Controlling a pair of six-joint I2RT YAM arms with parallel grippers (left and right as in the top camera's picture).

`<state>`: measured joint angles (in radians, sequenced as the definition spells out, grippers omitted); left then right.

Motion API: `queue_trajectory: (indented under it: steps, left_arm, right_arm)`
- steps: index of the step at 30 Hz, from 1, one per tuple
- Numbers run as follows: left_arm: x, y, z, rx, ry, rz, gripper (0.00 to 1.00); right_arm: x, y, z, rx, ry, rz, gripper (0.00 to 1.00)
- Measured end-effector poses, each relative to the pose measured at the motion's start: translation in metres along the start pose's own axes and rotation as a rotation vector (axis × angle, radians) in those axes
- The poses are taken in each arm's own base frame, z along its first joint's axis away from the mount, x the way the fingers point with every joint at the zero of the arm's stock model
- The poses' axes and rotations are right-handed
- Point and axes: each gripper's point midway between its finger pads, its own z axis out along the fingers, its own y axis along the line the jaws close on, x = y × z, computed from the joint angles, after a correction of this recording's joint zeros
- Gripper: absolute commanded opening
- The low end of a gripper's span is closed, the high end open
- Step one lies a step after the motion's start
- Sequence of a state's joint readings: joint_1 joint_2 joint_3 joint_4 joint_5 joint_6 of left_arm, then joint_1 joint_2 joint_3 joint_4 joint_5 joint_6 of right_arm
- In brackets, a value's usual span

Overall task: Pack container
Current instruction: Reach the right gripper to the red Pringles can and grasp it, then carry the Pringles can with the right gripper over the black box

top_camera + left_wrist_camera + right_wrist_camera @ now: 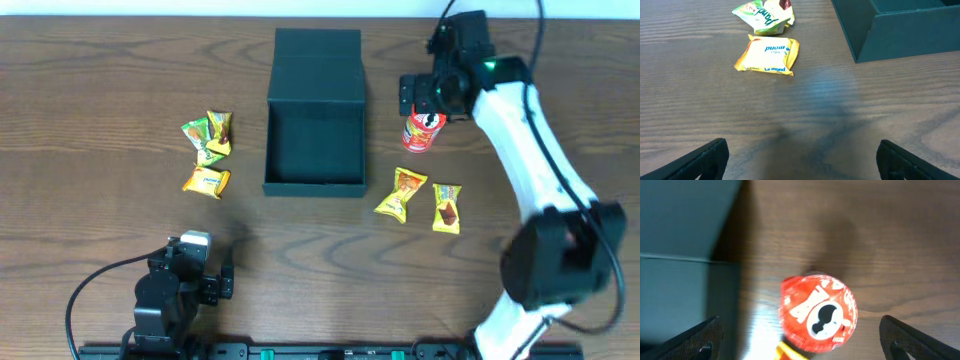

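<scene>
the container (314, 186) sits open at the middle of the table (90, 220), flap laid back; it looks stiff and light, best steadied by a side wall. the right gripper (428, 100) hovers spread wide over the red can (423, 130); the left gripper (800, 162) is agape too.

The container (314, 186) is dark teal-black. The can (819, 312) is red, with a white and black mark on its top. One packet (768, 55) is yellow-orange with blue letters.
</scene>
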<state>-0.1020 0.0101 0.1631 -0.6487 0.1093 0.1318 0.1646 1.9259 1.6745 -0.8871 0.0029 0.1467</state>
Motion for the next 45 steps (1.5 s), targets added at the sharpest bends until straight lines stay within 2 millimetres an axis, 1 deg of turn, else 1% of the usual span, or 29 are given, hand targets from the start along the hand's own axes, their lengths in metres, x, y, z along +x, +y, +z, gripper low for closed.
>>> queue_trajectory:
  steps: [4,6,8,9,11,13,16,18,19,25,33,36,39,40,42,43,45]
  left_arm:
    - [0.000,0.000,0.000,0.000,0.000,0.000,0.95]
    - [0.000,0.000,0.000,0.000,0.000,0.000,0.95]
    - [0.000,0.000,0.000,0.000,0.000,0.000,0.95]
    - [0.000,0.000,0.000,0.000,0.000,0.000,0.95]
    - [0.000,0.000,0.000,0.000,0.000,0.000,0.95]
    - [0.000,0.000,0.000,0.000,0.000,0.000,0.95]
    - [0.000,0.000,0.000,0.000,0.000,0.000,0.96]
    - [0.000,0.000,0.000,0.000,0.000,0.000,0.95]
    - [0.000,0.000,0.000,0.000,0.000,0.000,0.95]
    - [0.000,0.000,0.000,0.000,0.000,0.000,0.96]
    - [0.000,0.000,0.000,0.000,0.000,0.000,0.95]
    - [0.000,0.000,0.000,0.000,0.000,0.000,0.95]
    - [0.000,0.000,0.000,0.000,0.000,0.000,0.95]
    - [0.000,0.000,0.000,0.000,0.000,0.000,0.95]
    - [0.000,0.000,0.000,0.000,0.000,0.000,0.96]
    - [0.000,0.000,0.000,0.000,0.000,0.000,0.95]
    - [0.000,0.000,0.000,0.000,0.001,0.000,0.96]
  right_arm:
    - [0.021,-0.008,0.038,0.047,0.106,-0.026,0.99]
    - [0.026,-0.011,0.047,0.058,0.130,-0.036,0.99]
    - [0.028,-0.013,0.052,0.066,0.142,-0.041,0.99]
    - [0.029,-0.013,0.053,0.068,0.145,-0.041,0.98]
    - [0.029,-0.016,0.054,0.072,0.146,-0.042,0.92]
    - [0.030,-0.019,0.053,0.077,0.153,-0.044,0.88]
    - [0.034,-0.022,0.052,0.084,0.171,-0.042,0.76]
    - [0.035,-0.022,0.052,0.085,0.178,-0.041,0.63]
    - [0.036,-0.022,0.052,0.085,0.180,-0.040,0.60]
    - [0.036,-0.019,0.052,0.066,0.179,-0.041,0.62]
    - [0.035,-0.018,0.051,0.058,0.178,-0.041,0.56]
    - [0.033,-0.016,0.045,0.054,0.186,-0.041,0.50]
    - [0.016,-0.013,0.030,0.048,0.159,-0.041,0.44]
    - [0.007,-0.011,0.020,0.045,0.140,-0.042,0.42]
    - [-0.015,-0.004,-0.003,0.036,0.088,-0.049,0.33]
    - [-0.023,0.000,-0.016,0.031,0.069,-0.056,0.26]
    - [-0.031,0.011,-0.036,0.021,0.048,-0.073,0.16]
